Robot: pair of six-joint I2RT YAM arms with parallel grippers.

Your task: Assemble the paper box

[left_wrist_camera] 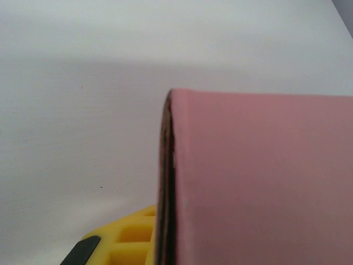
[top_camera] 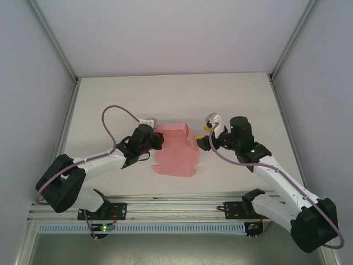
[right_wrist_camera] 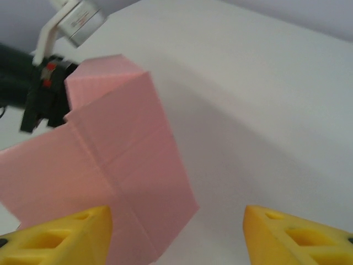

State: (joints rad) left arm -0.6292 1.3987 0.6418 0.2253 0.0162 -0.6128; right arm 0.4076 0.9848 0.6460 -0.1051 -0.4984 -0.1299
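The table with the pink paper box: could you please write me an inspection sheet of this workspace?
Surface: white table, matte, no marks visible.
Job's things: pink paper box, a creased sheet partly folded, one panel raised at the far end.
Clutter: nothing seen.
Grippers: left pincer shut on the paper box's left edge; right pincer open at its right edge.
Cables: purple cable arcs above the left arm; a second cable follows the right arm.
Surroundings: pale walls and a metal frame enclose the table.
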